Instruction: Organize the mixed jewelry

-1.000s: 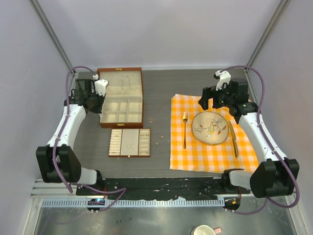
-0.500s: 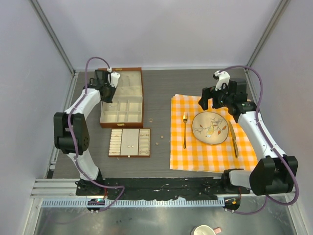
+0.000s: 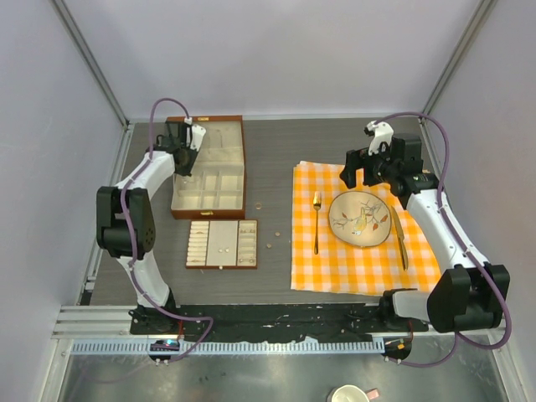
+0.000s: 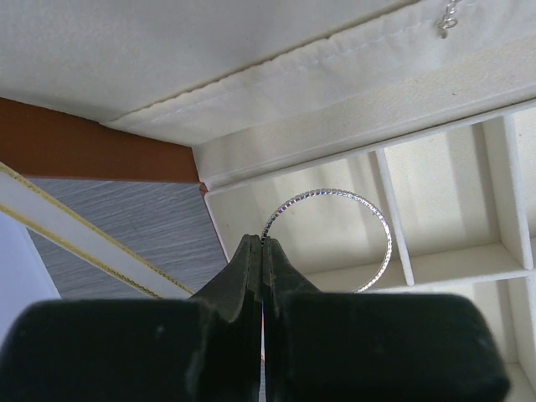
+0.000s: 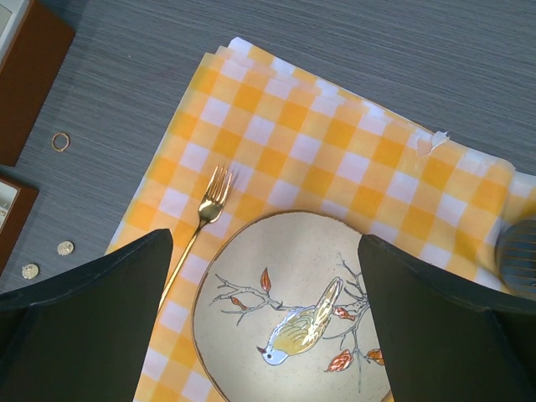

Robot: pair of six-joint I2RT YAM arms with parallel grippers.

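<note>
Swung down and inward from its spot at the table's left edge, the left arm now reaches over the far left corner of the wooden box (image 3: 243,159). The left gripper (image 4: 261,243) is clenched on the rim of the thin silver bracelet (image 4: 331,191), which sits over the corner compartment right by the lid's hinge. Whether the hoop already rests on the lining or hangs above it I cannot tell. In front of the box lies the flat tray (image 3: 191,244) with two small pieces in it. Just right of that, on the bare table, a gold ring (image 5: 59,141) and two studs (image 5: 65,248) are still loose and well apart from the bracelet. Further right come the checked cloth (image 3: 360,260), the fork (image 3: 316,222) and the bird plate (image 3: 360,219). The right gripper (image 3: 358,172) hovers above the plate with its jaws spread wide and nothing between them. The likely trouble is the narrow pinch on so thin a hoop. It could swivel or slip when let go, catch on a divider and end up straddling two compartments, or slide out over the box's low wall onto the table.
</note>
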